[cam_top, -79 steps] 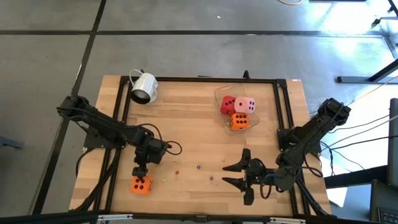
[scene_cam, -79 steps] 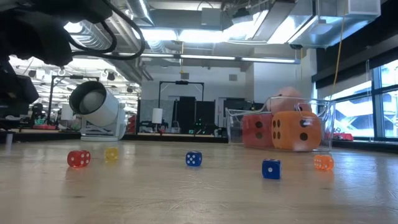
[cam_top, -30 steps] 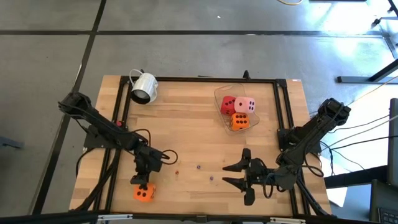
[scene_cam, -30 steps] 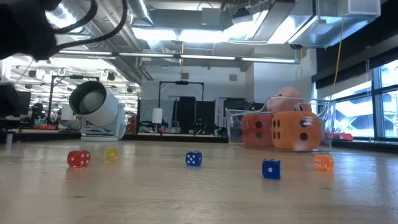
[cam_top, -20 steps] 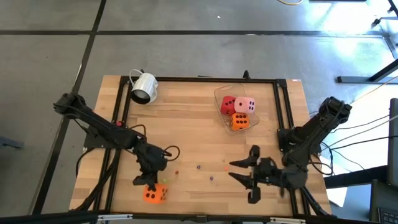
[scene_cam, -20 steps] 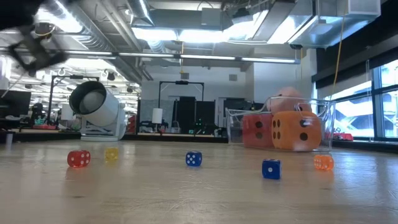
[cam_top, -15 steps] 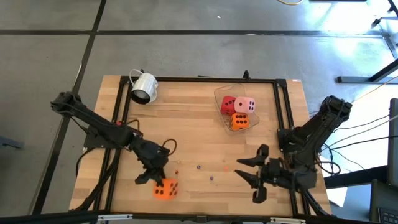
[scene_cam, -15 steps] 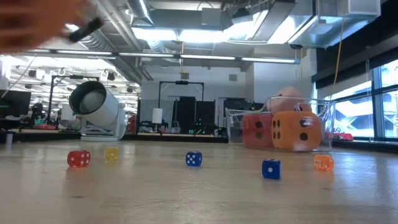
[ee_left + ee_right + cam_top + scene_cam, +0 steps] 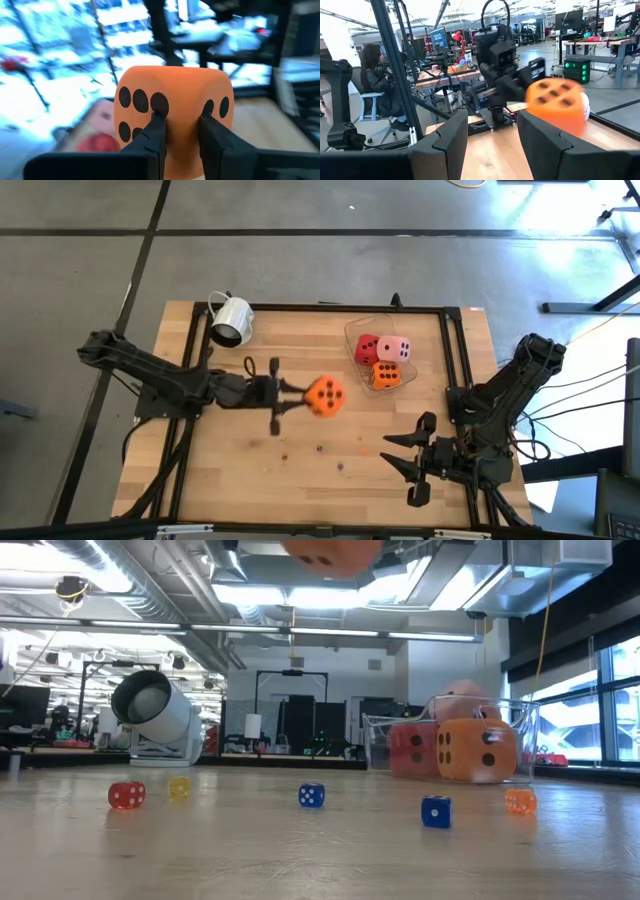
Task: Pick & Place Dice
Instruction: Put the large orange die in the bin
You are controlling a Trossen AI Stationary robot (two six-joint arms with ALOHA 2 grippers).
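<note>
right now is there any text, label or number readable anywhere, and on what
No readable words, brands or numbers in any view.
Orange die in the left claw: pips only, no digits.
Dice in the clear container: pips only.
Screens in the room behind, right wrist view: too small and blurred to read.

A white mug point(image 9: 231, 320) lies tipped near the table's point(image 9: 300, 370) far-left corner; tiny coloured beads point(image 9: 311, 796), seemingly dice, dot it.
</note>
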